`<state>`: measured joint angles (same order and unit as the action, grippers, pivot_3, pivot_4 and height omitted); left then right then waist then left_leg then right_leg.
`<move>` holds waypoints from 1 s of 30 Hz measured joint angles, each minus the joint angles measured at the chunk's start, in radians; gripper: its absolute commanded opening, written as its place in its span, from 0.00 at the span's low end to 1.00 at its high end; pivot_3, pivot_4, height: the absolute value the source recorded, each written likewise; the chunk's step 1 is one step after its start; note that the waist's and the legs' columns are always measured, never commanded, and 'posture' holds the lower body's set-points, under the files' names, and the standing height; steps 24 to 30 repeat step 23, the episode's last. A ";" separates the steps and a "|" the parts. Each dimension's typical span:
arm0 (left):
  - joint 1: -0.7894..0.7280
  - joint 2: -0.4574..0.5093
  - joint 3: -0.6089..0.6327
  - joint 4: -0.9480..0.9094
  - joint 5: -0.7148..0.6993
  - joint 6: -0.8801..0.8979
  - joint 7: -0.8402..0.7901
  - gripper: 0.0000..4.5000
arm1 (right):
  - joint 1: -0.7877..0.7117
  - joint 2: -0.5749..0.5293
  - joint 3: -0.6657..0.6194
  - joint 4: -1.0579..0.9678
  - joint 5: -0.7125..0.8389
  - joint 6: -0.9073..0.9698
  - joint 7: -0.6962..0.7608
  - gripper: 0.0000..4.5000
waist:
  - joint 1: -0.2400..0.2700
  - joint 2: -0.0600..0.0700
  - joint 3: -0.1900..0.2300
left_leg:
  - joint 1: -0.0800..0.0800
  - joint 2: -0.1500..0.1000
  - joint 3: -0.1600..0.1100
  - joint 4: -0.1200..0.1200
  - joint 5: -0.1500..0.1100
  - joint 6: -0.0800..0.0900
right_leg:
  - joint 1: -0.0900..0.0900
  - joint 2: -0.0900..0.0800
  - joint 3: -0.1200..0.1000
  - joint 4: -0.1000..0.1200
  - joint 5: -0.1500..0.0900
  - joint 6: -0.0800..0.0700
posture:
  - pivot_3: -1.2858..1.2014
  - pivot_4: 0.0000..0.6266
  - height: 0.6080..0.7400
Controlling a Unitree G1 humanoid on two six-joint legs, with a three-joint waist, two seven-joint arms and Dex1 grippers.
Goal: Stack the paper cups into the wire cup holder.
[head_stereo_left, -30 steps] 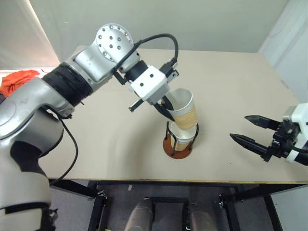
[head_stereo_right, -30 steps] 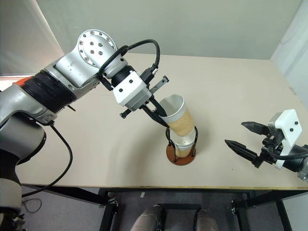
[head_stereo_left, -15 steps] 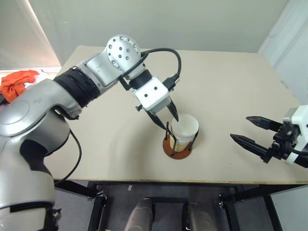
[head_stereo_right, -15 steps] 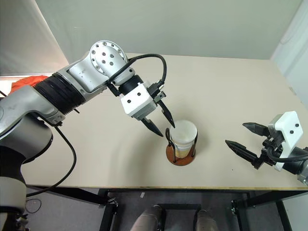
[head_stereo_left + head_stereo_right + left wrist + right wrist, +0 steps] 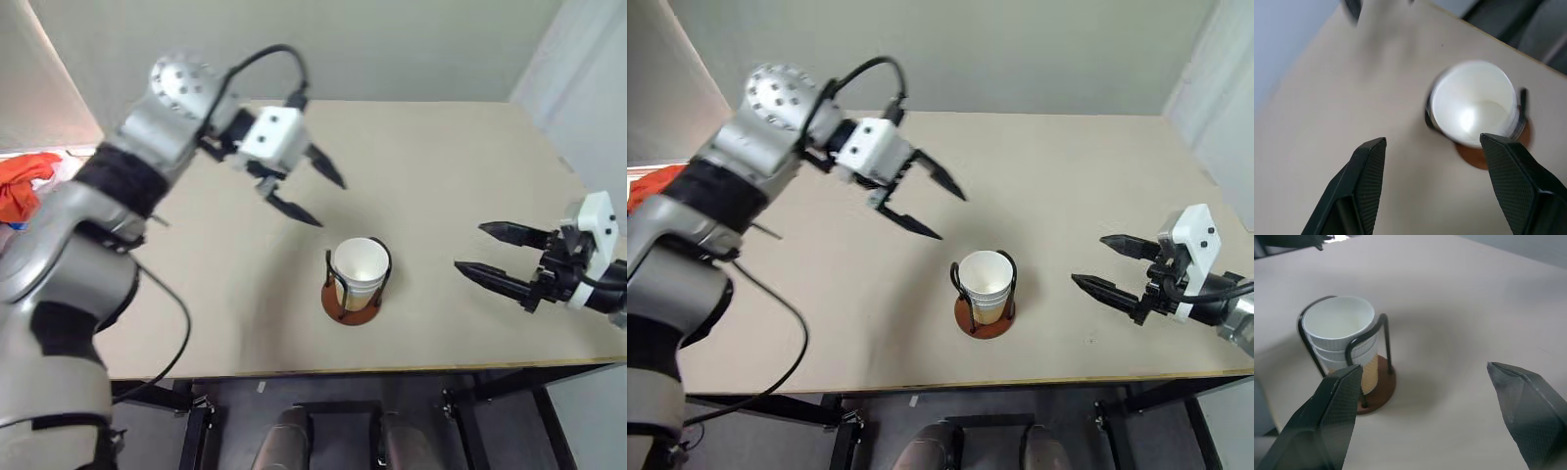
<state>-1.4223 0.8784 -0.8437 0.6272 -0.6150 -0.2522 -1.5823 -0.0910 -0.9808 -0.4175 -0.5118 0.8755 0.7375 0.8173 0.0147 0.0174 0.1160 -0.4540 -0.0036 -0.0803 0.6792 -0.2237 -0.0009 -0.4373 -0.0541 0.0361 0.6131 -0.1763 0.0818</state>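
Note:
The paper cups (image 5: 358, 262) sit nested upright inside the wire cup holder (image 5: 970, 319), white insides up and black wire loops on both sides. In the right wrist view the stacked rims of the paper cups (image 5: 1339, 325) show above the reddish-brown base of the holder (image 5: 1382, 387). My left gripper (image 5: 331, 204) hovers open and empty above the table, up and to the left of the holder. In its own wrist view the left gripper (image 5: 1432, 142) looks down at the cups (image 5: 1474, 100). My right gripper (image 5: 468, 246) is open and empty to the right of the holder, pointing toward it.
The beige table (image 5: 441, 157) carries nothing else near the holder. An orange cloth (image 5: 24, 181) lies beyond the table's left edge. The front edge of the table runs just below the holder.
The left gripper let go of the cup, which dropped into the stack in the holder. It then opened wide and drew back up and to the left. The right gripper barely moved.

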 measured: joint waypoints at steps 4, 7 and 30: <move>0.239 0.179 0.168 -0.123 -0.049 0.219 0.001 0.74 | -0.156 -0.025 0.097 0.169 -0.022 -0.042 0.173 0.96 | -0.002 0.000 0.000 | -0.001 0.001 0.001 0.001 0.003 -0.001 | -0.004 0.000 0.004 0.002 -0.002 -0.002 | 0.52 0.24 1.00; 0.462 0.306 0.361 -0.180 -0.121 0.396 0.022 0.74 | -0.290 -0.026 0.197 0.312 -0.075 -0.085 0.296 0.96 | -0.005 -0.001 0.000 | -0.001 0.001 0.001 0.000 0.003 -0.001 | -0.007 0.000 0.005 0.007 -0.007 -0.011 | 0.52 0.24 1.00; 1.378 0.480 1.241 -0.516 -0.143 0.665 0.121 0.74 | -0.620 0.028 0.416 0.829 -0.366 -0.269 0.612 0.96 | -0.011 -0.006 0.001 | 0.015 0.001 -0.002 -0.018 0.005 -0.004 | -0.012 -0.001 0.004 0.031 -0.015 -0.046 | 0.52 0.24 1.00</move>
